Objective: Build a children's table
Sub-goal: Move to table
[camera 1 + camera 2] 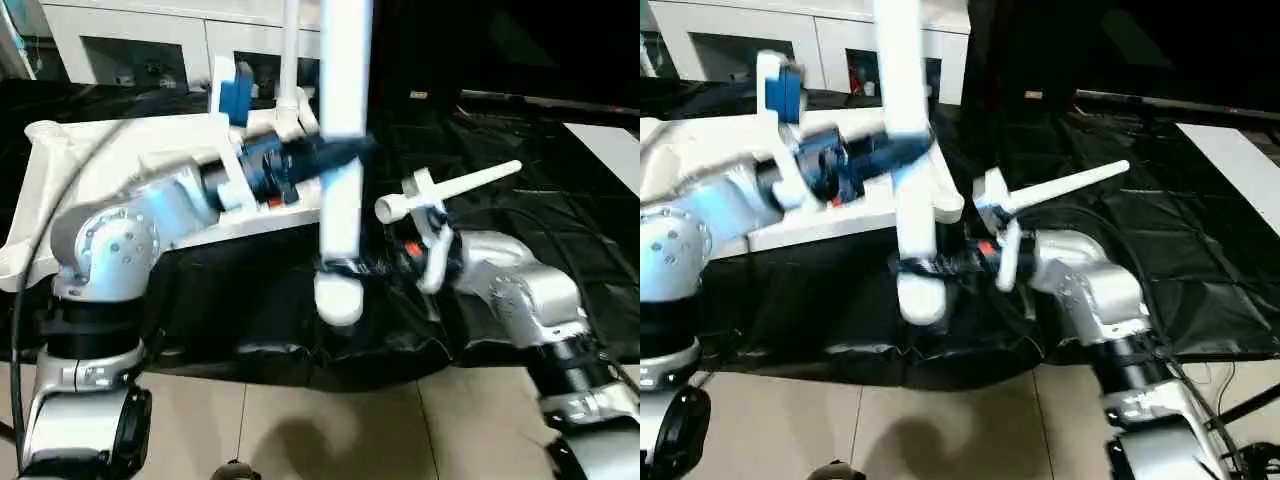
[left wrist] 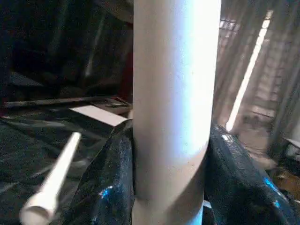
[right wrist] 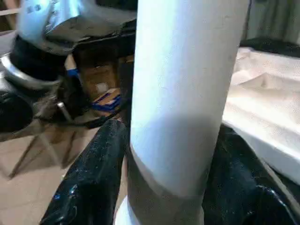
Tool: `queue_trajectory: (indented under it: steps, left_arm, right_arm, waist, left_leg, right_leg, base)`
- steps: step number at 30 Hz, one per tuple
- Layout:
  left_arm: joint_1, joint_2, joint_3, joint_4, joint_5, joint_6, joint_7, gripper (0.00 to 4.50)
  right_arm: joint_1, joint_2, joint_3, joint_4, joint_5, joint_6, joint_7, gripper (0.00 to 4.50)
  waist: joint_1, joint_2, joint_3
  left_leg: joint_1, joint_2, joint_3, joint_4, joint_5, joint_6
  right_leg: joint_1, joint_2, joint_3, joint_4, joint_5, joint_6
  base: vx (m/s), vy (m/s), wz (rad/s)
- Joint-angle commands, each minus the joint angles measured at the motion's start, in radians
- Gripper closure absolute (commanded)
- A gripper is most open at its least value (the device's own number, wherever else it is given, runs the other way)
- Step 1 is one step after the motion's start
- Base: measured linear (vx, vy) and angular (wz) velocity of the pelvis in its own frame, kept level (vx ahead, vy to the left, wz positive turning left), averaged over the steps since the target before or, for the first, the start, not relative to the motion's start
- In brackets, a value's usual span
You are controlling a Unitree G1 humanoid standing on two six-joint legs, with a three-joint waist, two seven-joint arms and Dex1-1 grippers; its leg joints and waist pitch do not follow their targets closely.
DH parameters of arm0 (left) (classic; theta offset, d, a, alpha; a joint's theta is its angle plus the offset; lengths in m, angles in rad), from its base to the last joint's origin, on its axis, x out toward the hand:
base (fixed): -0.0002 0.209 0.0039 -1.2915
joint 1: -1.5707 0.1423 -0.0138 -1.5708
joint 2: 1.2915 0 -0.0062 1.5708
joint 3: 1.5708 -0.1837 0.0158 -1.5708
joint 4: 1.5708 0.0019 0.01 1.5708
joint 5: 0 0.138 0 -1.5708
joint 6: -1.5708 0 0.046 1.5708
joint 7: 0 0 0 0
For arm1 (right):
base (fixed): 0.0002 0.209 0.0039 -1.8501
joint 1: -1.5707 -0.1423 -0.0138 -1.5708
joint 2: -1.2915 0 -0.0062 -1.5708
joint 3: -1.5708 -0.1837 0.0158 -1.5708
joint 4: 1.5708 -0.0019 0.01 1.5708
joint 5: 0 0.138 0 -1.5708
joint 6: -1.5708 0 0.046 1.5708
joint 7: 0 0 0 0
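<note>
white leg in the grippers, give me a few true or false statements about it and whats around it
1. Both grippers hold the same white leg. True: the left gripper and right gripper each have black fingers either side of it.
2. The held leg lies flat on the black sheet. False: it stands roughly upright.
3. The tabletop lies on the robot's left. True.
4. A second leg stands in a tabletop socket. True: it stands at the far side of the tabletop.

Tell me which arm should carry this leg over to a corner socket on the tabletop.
Left, probably. Its gripper clamps the leg mid-shaft right beside the tabletop, giving better control. The right gripper grips near the bottom end, farther from the tabletop.
</note>
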Motion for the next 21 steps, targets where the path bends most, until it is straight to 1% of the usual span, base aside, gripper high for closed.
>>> queue_trajectory:
  steps: [1, 3, 4, 5, 6, 7, 8, 9, 11, 12, 13, 14, 15, 18, 20, 21]
  left_arm:
    - [-0.01, 0.006, -0.034, -0.027, 0.073, -0.031, 0.048, 2.73]
    - [-0.008, 0.003, -0.039, -0.03, 0.086, -0.035, 0.068, 2.73]
    - [-0.008, -0.003, -0.036, -0.034, 0.084, -0.034, 0.078, 2.73]
    - [-0.007, -0.004, -0.037, -0.037, 0.089, -0.035, 0.085, 2.73]
    - [-0.006, -0.005, -0.041, -0.042, 0.1, -0.039, 0.095, 2.73]
    - [-0.004, -0.005, -0.056, -0.051, 0.133, -0.054, 0.112, 2.73]
    - [-0.003, -0.005, -0.061, -0.053, 0.146, -0.061, 0.118, 2.73]
    - [-0.003, -0.003, -0.072, -0.057, 0.162, -0.068, 0.122, 2.73]
    - [-0.002, -0.004, -0.077, -0.059, 0.169, -0.07, 0.126, 2.73]
    - [-0.002, -0.011, -0.076, -0.063, 0.174, -0.068, 0.142, 2.73]
    - [-0.002, -0.012, -0.077, -0.065, 0.179, -0.069, 0.148, 2.73]
    - [-0.002, -0.012, -0.079, -0.066, 0.184, -0.071, 0.153, 2.73]
    - [-0.001, -0.012, -0.082, -0.067, 0.188, -0.072, 0.155, 2.73]
    - [0.005, -0.021, -0.084, -0.077, 0.196, -0.073, 0.164, 2.73]
    - [0.009, -0.025, -0.086, -0.082, 0.197, -0.074, 0.164, 2.73]
    - [0.011, -0.025, -0.087, -0.084, 0.198, -0.075, 0.161, 2.73]
  right_arm:
    - [-0.021, 0.0, -0.014, 0.011, -0.025, -0.014, -0.032, 1.61]
    - [-0.02, 0.003, -0.013, 0.014, -0.027, -0.01, -0.036, 1.58]
    - [-0.023, 0.007, -0.015, 0.02, -0.031, -0.004, -0.05, 1.58]
    - [-0.025, 0.01, -0.017, 0.024, -0.033, -0.003, -0.059, 1.58]
    - [-0.03, 0.017, -0.02, 0.032, -0.036, -0.001, -0.076, 1.58]
    - [-0.041, 0.027, -0.028, 0.052, -0.045, 0.008, -0.116, 1.58]
    - [-0.045, 0.031, -0.03, 0.06, -0.049, 0.012, -0.129, 1.58]
    - [-0.052, 0.035, -0.034, 0.075, -0.055, 0.01, -0.142, 1.58]
    - [-0.057, 0.038, -0.038, 0.084, -0.059, 0.009, -0.148, 1.58]
    - [-0.069, 0.043, -0.047, 0.103, -0.06, 0.018, -0.165, 1.58]
    - [-0.075, 0.046, -0.052, 0.111, -0.056, 0.029, -0.172, 1.58]
    - [-0.081, 0.047, -0.056, 0.118, -0.054, 0.034, -0.178, 1.58]
    - [-0.084, 0.048, -0.057, 0.121, -0.053, 0.036, -0.18, 1.58]
    - [-0.098, 0.056, -0.056, 0.146, -0.067, 0.023, -0.203, 1.58]
    - [-0.101, 0.059, -0.051, 0.157, -0.076, 0.009, -0.202, 1.58]
    - [-0.102, 0.06, -0.047, 0.162, -0.08, 0.005, -0.198, 1.58]
  waist:
    - [-0.006, 0.009, -0.072]
    - [-0.006, 0.007, -0.072]
    - [-0.006, 0.004, -0.072]
    - [-0.006, 0.005, -0.072]
    - [-0.007, 0.005, -0.072]
    - [-0.007, 0.002, -0.071]
    - [-0.009, 0.004, -0.071]
    - [-0.011, 0.0, -0.071]
    - [-0.01, 0.003, -0.07]
    - [-0.01, 0.002, -0.071]
    - [-0.01, 0.003, -0.072]
    - [-0.012, 0.0, -0.072]
    - [-0.01, 0.002, -0.072]
    - [-0.01, -0.001, -0.073]
    - [-0.011, 0.001, -0.073]
    - [-0.012, -0.002, -0.072]
  left_leg:
    - [0.024, 0.046, -0.014, -0.07, -0.129, -0.028]
    - [0.024, 0.045, -0.013, -0.069, -0.128, -0.029]
    - [0.024, 0.045, -0.012, -0.069, -0.125, -0.028]
    - [0.023, 0.044, -0.012, -0.069, -0.125, -0.028]
    - [0.023, 0.044, -0.012, -0.069, -0.127, -0.028]
    - [0.023, 0.045, -0.012, -0.069, -0.126, -0.027]
    - [0.024, 0.046, -0.013, -0.07, -0.127, -0.028]
    - [0.024, 0.046, -0.012, -0.07, -0.129, -0.03]
    - [0.025, 0.045, -0.011, -0.07, -0.134, -0.033]
    - [0.023, 0.045, -0.012, -0.069, -0.125, -0.034]
    - [0.025, 0.045, -0.011, -0.069, -0.116, -0.034]
    - [0.025, 0.045, -0.01, -0.068, -0.114, -0.032]
    - [0.024, 0.044, -0.011, -0.068, -0.11, -0.029]
    - [0.024, 0.045, -0.011, -0.068, -0.101, -0.03]
    - [0.024, 0.045, -0.01, -0.068, -0.109, -0.034]
    - [0.025, 0.045, -0.011, -0.069, -0.112, -0.034]
  right_leg:
    - [0.042, -0.085, 0.051, -0.063, -0.094, -0.178]
    - [0.044, -0.086, 0.052, -0.063, -0.095, -0.175]
    - [0.045, -0.087, 0.052, -0.063, -0.092, -0.176]
    - [0.045, -0.087, 0.052, -0.062, -0.094, -0.177]
    - [0.044, -0.087, 0.052, -0.063, -0.102, -0.175]
    - [0.044, -0.087, 0.052, -0.064, -0.11, -0.171]
    - [0.042, -0.087, 0.052, -0.065, -0.115, -0.171]
    - [0.043, -0.086, 0.052, -0.066, -0.124, -0.168]
    - [0.042, -0.088, 0.053, -0.067, -0.144, -0.159]
    - [0.042, -0.087, 0.053, -0.064, -0.13, -0.159]
    - [0.041, -0.086, 0.052, -0.063, -0.11, -0.164]
    - [0.041, -0.085, 0.052, -0.062, -0.103, -0.167]
    - [0.043, -0.085, 0.053, -0.061, -0.091, -0.17]
    - [0.042, -0.085, 0.052, -0.059, -0.07, -0.171]
    - [0.043, -0.086, 0.052, -0.06, -0.075, -0.173]
    - [0.042, -0.086, 0.052, -0.06, -0.077, -0.173]
  base:
    - [0.0, 0.0, 0.0]
    - [0.0, 0.0, 0.0]
    - [0.0, 0.0, 0.0]
    - [0.0, 0.0, 0.0]
    - [0.0, 0.0, 0.0]
    - [0.0, 0.0, 0.0]
    - [0.0, 0.0, 0.0]
    - [0.0, 0.0, 0.0]
    - [0.0, 0.0, 0.0]
    - [0.0, 0.0, 0.0]
    - [0.0, 0.0, 0.0]
    - [0.0, 0.0, 0.0]
    - [0.0, 0.0, 0.0]
    - [0.0, 0.0, 0.0]
    - [0.0, 0.0, 0.0]
    - [0.0, 0.0, 0.0]
